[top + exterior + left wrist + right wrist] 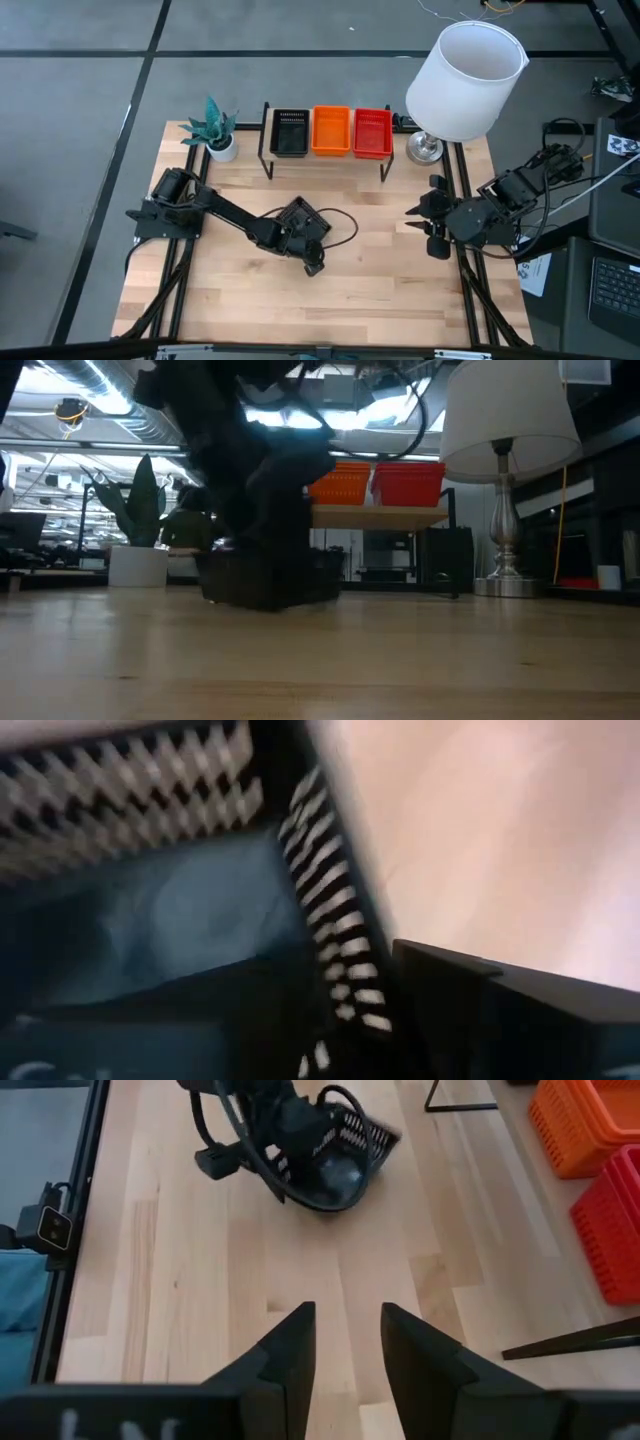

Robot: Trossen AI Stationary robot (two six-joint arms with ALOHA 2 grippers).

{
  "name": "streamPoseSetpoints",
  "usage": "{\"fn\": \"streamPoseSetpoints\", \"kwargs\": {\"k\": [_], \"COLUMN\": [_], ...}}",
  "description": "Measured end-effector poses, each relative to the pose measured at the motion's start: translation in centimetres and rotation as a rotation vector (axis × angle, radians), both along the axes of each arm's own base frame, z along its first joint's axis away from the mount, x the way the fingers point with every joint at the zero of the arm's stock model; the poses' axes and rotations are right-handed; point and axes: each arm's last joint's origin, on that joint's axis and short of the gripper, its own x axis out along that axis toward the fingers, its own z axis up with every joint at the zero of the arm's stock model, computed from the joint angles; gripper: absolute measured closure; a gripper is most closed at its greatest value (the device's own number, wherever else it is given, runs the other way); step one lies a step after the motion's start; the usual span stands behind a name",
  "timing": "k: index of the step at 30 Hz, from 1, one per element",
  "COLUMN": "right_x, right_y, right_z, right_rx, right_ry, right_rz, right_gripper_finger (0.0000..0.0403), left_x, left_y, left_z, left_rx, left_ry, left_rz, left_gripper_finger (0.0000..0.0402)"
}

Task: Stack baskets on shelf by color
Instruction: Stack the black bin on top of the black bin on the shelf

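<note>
Writing: there are some marks low in the left wrist view, and some at the bottom of the right wrist view, but they are too blurry to read.
Shelf: the shelf (pixel 326 157) stands at the back edge of the table (pixel 380 290), between the plant (pixel 213 128) and the lamp (pixel 462 82).
Baskets on shelf: a black stack (pixel 290 131), an orange stack (pixel 331 130) and a red stack (pixel 372 131) sit side by side, touching. I cannot tell how many baskets are in each stack.
Loose basket: one black basket (pixel 358 1138) is on the table in the middle, well in front of the shelf. It sits under the left arm's wrist.
Left gripper: the left gripper (pixel 313 262) is down at the loose black basket. One finger (pixel 520 1010) is outside the mesh wall, and a dark shape is inside it. The fingers are closing on that wall but not yet pinched, with the basket still on the wood.
Right gripper: the right gripper (pixel 347 1342) waits near the right edge of the table, close to the lamp base. Its fingers are a little apart and hold nothing.
Open room: bare wood lies in front of the shelf and all along the front of the table. Black rails run down the left and right edges.
</note>
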Motion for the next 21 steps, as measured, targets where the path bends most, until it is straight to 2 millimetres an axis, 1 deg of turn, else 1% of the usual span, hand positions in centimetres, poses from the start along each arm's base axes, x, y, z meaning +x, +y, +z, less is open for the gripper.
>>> {"fn": "streamPoseSetpoints", "kwargs": {"k": [3,5,6,9,12,15,19,21], "right_x": [0.0,0.0,0.0,-0.1,-0.1,-0.1,-0.2,-0.2], "right_y": [0.0,0.0,0.0,-0.1,-0.1,-0.1,-0.1,-0.1], "right_z": [0.0,0.0,0.0,-0.1,-0.1,-0.1,-0.1,-0.1], "right_rx": [0.000,-0.001,-0.002,-0.008,-0.010,-0.012,-0.013,-0.015], "right_ry": [0.001,0.001,0.004,0.012,0.017,0.020,0.022,0.023], "right_rz": [0.000,0.000,0.000,0.000,0.000,0.000,0.000,0.001], "right_gripper_finger": [0.0289,0.0289,0.0289,0.0289,0.0289,0.0289,0.0289,0.0289], "left_x": [-0.3,-0.5,-0.7,-1.2,-2.1,-3.6,-6.4,-7.8], "left_y": [-0.5,-1.3,-1.8,-3.7,-5.6,-6.4,-5.6,-4.5], "left_z": [-0.2,0.3,0.7,3.0,6.5,11.0,16.6,19.3], "left_rx": [-0.007,-0.019,-0.021,-0.052,-0.006,0.121,0.472,0.663], "left_ry": [0.016,-0.001,-0.012,-0.071,-0.123,-0.153,-0.079,-0.032], "left_rz": [-0.013,-0.040,-0.057,-0.127,-0.220,-0.281,-0.332,-0.333], "left_gripper_finger": [0.0323,0.0372,0.0386,0.0396,0.0400,0.0401,0.0401,0.0401]}}
